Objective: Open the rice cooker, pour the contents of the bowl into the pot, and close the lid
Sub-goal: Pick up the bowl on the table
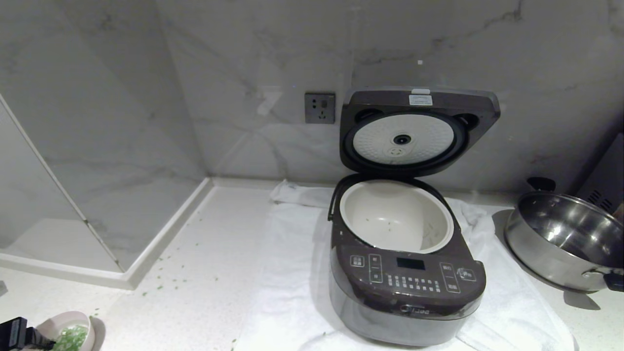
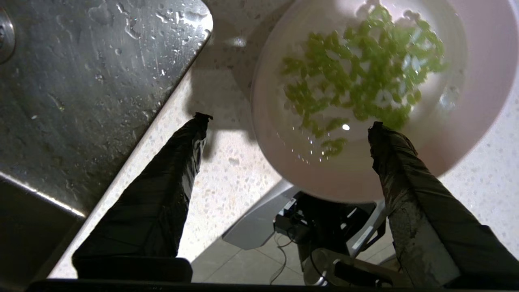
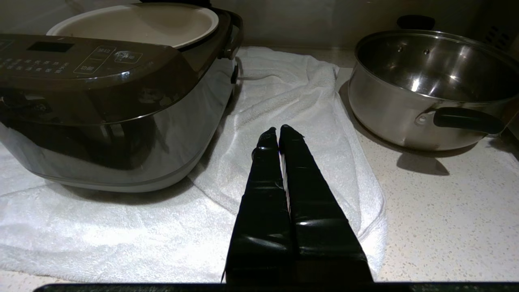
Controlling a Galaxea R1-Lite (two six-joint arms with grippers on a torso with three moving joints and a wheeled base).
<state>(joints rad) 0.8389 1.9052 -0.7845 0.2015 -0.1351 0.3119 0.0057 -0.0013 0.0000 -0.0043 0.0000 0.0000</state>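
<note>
The bowl (image 1: 73, 331) is cut off by the head view's lower edge, and only a sliver of the left gripper (image 1: 19, 334) is seen beside it. The steel pan (image 1: 560, 243) is clipped at the right edge.

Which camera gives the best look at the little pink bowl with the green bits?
The left wrist view: the bowl fills it from above, with the green contents plain to see. The head view catches the bowl only small, in its lower left corner, partly hidden. The right wrist view does not show it.
</note>
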